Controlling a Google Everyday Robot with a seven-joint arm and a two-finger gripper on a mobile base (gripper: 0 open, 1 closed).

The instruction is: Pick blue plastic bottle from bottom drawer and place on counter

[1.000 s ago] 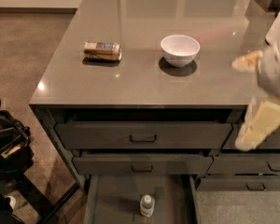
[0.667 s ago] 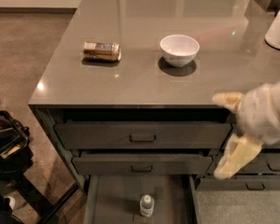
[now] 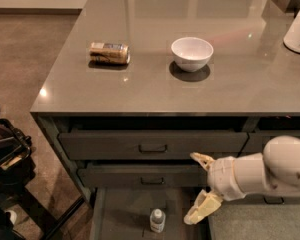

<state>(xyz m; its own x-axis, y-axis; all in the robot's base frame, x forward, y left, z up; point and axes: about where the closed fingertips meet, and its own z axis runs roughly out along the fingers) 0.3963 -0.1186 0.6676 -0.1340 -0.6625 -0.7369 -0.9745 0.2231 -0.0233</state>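
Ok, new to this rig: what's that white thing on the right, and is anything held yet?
That is the robot's arm, ending in a two-finger gripper with cream fingers spread open, holding nothing. It hangs before the drawer fronts, up and right of the blue plastic bottle, which stands upright in the open bottom drawer. The single camera looks down at the counter from the front. On it: a tan can on its side, a white bowl and, far right, a white jar.
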